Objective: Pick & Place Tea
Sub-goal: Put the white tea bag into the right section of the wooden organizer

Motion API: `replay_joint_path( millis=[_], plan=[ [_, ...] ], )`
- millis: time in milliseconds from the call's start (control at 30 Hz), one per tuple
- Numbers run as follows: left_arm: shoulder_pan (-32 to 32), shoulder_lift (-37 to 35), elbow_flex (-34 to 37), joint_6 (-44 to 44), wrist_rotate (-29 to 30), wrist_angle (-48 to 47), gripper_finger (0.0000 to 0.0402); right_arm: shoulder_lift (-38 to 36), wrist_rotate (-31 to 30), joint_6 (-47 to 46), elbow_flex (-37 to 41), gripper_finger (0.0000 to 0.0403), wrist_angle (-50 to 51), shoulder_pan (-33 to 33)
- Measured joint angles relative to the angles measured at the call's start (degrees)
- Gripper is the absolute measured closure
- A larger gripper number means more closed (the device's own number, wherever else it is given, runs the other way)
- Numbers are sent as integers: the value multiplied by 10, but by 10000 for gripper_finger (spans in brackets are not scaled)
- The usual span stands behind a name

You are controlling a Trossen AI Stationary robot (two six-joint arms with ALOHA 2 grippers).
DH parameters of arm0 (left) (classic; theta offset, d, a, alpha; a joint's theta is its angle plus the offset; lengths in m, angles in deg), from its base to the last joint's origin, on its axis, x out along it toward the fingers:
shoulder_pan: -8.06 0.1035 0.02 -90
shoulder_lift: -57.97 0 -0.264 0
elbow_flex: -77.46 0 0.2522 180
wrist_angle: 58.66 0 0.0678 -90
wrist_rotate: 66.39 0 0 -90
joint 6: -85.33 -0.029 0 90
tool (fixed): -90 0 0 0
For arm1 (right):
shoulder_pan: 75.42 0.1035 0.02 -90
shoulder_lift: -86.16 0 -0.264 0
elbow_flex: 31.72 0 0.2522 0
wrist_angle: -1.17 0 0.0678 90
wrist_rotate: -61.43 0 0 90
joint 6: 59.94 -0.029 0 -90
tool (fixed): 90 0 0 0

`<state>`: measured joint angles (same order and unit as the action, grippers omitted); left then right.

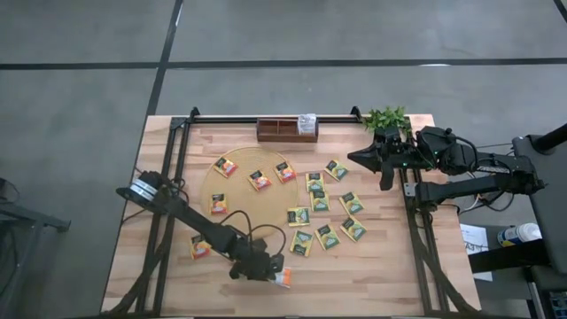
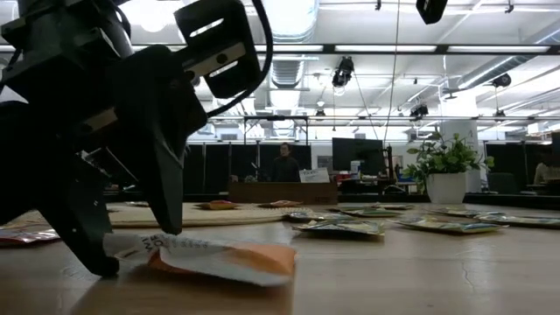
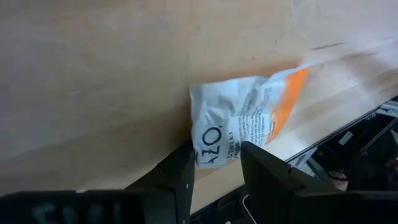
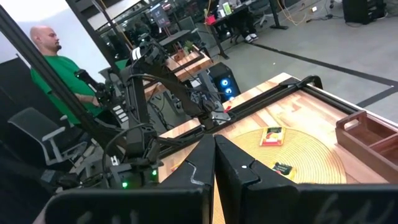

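Observation:
A white and orange tea sachet (image 1: 283,279) lies crumpled on the wood by the table's near edge. My left gripper (image 3: 216,177) is down at it, slanting downward. Its fingers are open and stand on either side of the sachet's printed end (image 3: 214,146). In the low view the fingertips (image 2: 98,261) reach the table top, and the sachet (image 2: 223,255) lies crumpled just to the right of them. Several more tea sachets (image 1: 319,206) lie spread over the table and the round mat (image 1: 241,190). My right gripper (image 4: 214,158) hangs shut and empty, high at the far right (image 1: 356,158). My left gripper stands with one finger on each side of the sachet's white printed end (image 3: 211,155), coming slantwise from above. I cannot tell whether the fingers touch it. The sachet rests on the table.
A brown wooden tray (image 1: 287,130) stands at the far edge with one sachet (image 1: 306,122) in its right compartment. A potted plant (image 1: 387,118) is at the far right corner. The table's near edge runs just beside the sachet. A person (image 4: 53,68) sits beyond the table.

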<state>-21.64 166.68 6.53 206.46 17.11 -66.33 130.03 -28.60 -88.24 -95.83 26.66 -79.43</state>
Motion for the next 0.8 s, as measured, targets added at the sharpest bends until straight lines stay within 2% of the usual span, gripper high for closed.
replay_joint_path(
  millis=[100, 233, 300, 567, 800],
  plan=[
    [2, 4, -5, -11, -2, -1, 298, 0, 0, 0, 0, 394, 0, 0],
    [3, 4, -4, -24, -4, -5, 370, 0, 0, 4, 0, 394, 0, 0],
    [3, 3, -3, -28, -4, -6, 391, 0, 0, 5, 0, 394, 0, 0],
    [16, -10, -3, -92, -36, -24, 400, 0, -2, 19, 0, 394, 0, 0],
    [51, -60, -38, -209, -73, -160, 401, 0, -2, 37, 0, 394, -5, 0]
  ],
)
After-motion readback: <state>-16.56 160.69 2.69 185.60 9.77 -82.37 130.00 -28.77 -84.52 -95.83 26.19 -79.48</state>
